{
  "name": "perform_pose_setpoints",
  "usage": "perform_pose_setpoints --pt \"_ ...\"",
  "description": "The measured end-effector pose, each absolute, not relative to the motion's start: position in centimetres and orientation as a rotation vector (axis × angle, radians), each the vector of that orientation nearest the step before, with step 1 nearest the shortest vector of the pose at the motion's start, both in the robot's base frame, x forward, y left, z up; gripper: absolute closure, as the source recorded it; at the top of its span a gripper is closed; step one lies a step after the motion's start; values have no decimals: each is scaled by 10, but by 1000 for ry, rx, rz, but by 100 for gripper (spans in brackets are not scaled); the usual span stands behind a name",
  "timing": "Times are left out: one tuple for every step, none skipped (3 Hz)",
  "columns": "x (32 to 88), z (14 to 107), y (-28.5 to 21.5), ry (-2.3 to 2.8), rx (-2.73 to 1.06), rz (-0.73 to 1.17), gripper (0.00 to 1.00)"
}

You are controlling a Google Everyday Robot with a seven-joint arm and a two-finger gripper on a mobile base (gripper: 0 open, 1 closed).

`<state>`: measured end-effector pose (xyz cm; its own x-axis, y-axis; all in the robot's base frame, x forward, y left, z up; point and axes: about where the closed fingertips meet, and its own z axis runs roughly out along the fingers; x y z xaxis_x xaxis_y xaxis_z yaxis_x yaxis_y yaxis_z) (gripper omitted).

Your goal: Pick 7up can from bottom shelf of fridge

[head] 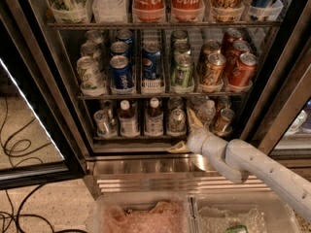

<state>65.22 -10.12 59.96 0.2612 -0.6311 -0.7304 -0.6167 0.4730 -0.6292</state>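
Observation:
The fridge (58, 106) stands open in front of me. On its bottom shelf (146, 138) the 7up can (176, 120) stands upright in the middle-right tray, pale with green markings. My gripper (181, 130) hovers at the shelf's front edge, just right of and below the can. It is open: one tan finger (193, 118) points up beside the can and the other (176, 147) reaches left below the shelf edge. Nothing is held between them.
White-capped bottles (128, 121) and a silver can (103, 122) stand left of the 7up can. A clear bottle (206, 111) and a copper-orange can (222, 120) stand to its right. The rack above (160, 96) holds several cans. Clear bins (146, 212) sit below.

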Motion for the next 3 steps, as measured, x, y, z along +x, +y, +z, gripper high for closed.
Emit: perform_pose_setpoints --pt "646 592 -82 1402 -1267 65 0" --pt "647 589 -82 1408 -1258 70 0" --pt "654 588 -81 1418 -1217 61 0"
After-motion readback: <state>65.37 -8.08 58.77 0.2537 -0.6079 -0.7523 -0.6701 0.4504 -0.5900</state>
